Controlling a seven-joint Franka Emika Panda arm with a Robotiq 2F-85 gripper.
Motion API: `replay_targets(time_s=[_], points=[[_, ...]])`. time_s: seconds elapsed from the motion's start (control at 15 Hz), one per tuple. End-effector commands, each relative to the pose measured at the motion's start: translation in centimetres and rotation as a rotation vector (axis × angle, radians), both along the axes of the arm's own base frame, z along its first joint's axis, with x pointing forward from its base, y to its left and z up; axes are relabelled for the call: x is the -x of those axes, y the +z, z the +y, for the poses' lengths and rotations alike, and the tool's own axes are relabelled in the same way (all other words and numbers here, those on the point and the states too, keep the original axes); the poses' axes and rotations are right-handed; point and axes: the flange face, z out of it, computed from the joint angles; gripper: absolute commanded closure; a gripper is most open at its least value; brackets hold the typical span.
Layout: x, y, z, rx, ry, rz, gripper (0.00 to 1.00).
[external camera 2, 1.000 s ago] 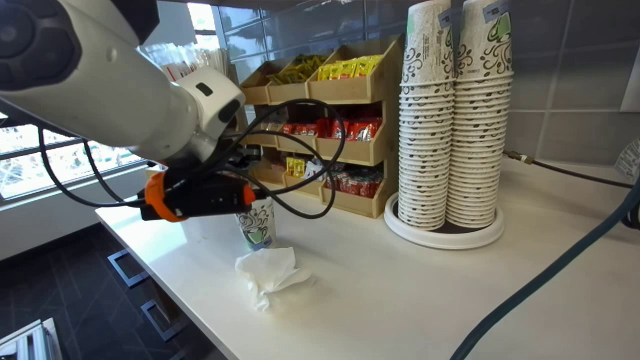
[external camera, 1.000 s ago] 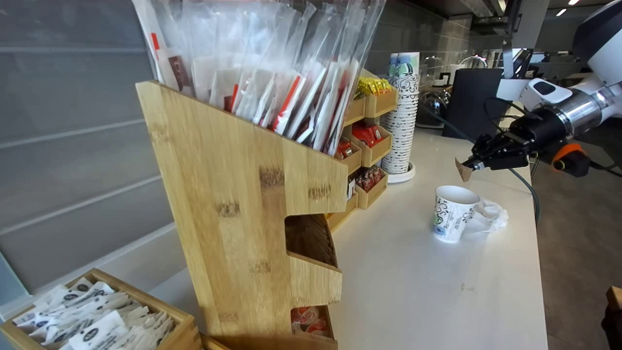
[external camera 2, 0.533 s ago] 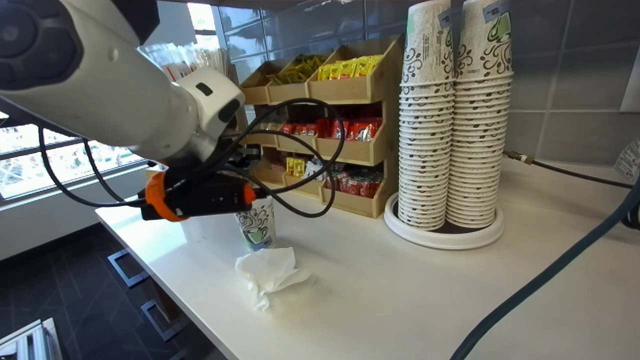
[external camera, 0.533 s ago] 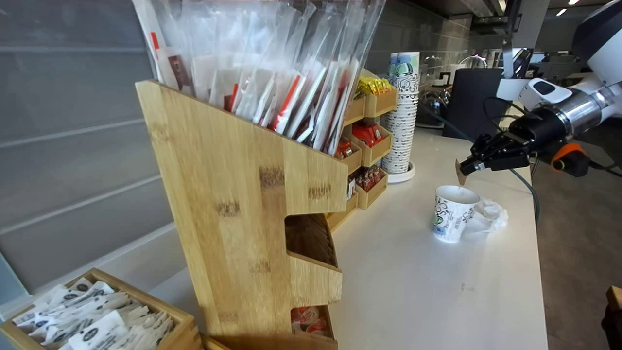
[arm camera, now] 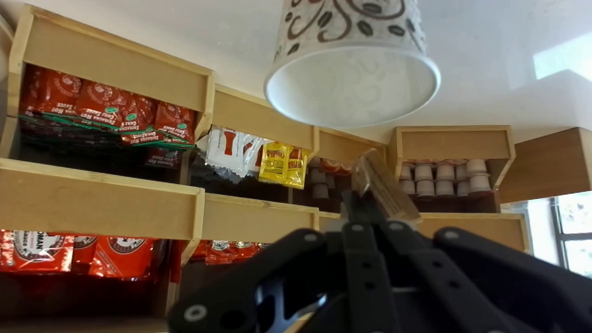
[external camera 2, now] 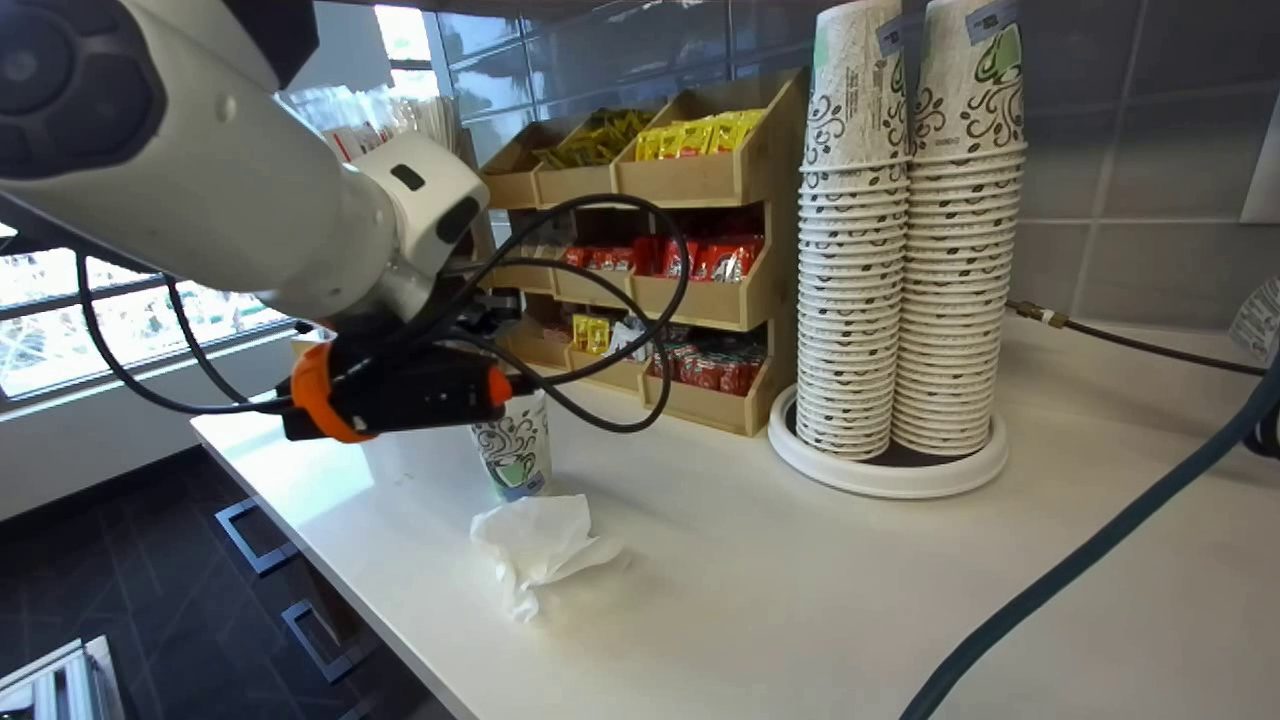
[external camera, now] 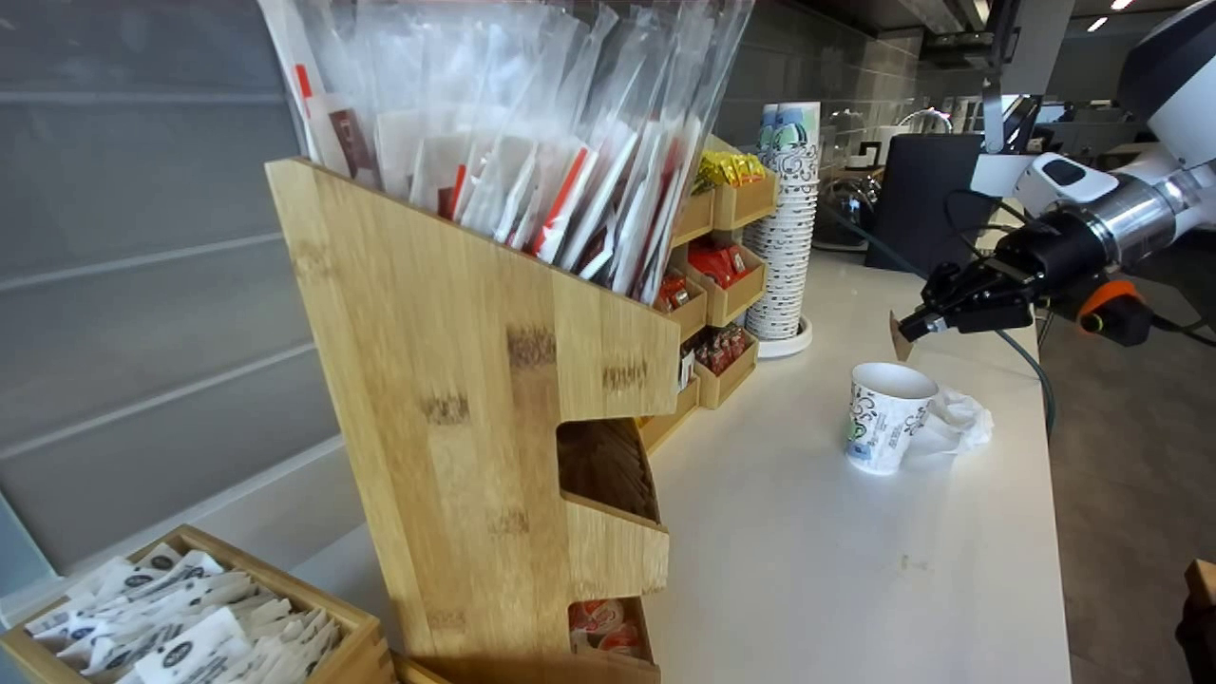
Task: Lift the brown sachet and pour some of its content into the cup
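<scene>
My gripper (external camera: 920, 326) is shut on the brown sachet (external camera: 899, 337), which sticks out past the fingertips in an exterior view. The sachet is tilted, hanging above and slightly behind the rim of the cup (external camera: 883, 432). This cup is a patterned white paper one, upright on the counter. Seen from the wrist, the sachet (arm camera: 391, 192) lies across the closed fingers, and the cup (arm camera: 347, 27) shows its opening and pale inside. In an exterior view, the gripper body (external camera 2: 410, 390) covers the sachet and the upper part of the cup (external camera 2: 515, 455).
A crumpled white tissue (external camera 2: 540, 545) lies beside the cup. A wooden rack (external camera 2: 700, 295) with condiment packets stands along the wall. Tall stacks of paper cups (external camera 2: 850, 320) sit on a white round tray (external camera 2: 885, 485). Black cables (external camera 2: 675, 300) loop from the wrist, and a hose (external camera 2: 1100, 560) crosses the counter.
The sachet has turned in the fingertips: a second ago more of its face showed, now it looks narrower, closer to edge-on. The arm and the cup have hardly moved.
</scene>
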Motion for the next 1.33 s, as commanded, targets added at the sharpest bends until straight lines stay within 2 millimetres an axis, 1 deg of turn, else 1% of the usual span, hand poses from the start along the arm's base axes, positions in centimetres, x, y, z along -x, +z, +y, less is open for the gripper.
replay_targets(time_s=[0.0,0.27,0.53,0.67,0.8,1.07,1.27], points=[[-0.1,0.5,0.2,0.023,0.004,-0.005,1.00],[-0.4,1.4,1.1,0.046,0.029,0.006,1.00],[-1.0,3.3,3.4,0.105,0.064,0.046,1.00],[-0.6,4.3,5.4,0.144,0.088,0.080,1.00],[-1.1,5.8,7.3,0.190,0.109,0.122,1.00],[-0.6,8.2,11.9,0.263,0.137,0.189,1.00],[0.0,9.1,15.2,0.311,0.172,0.248,1.00]])
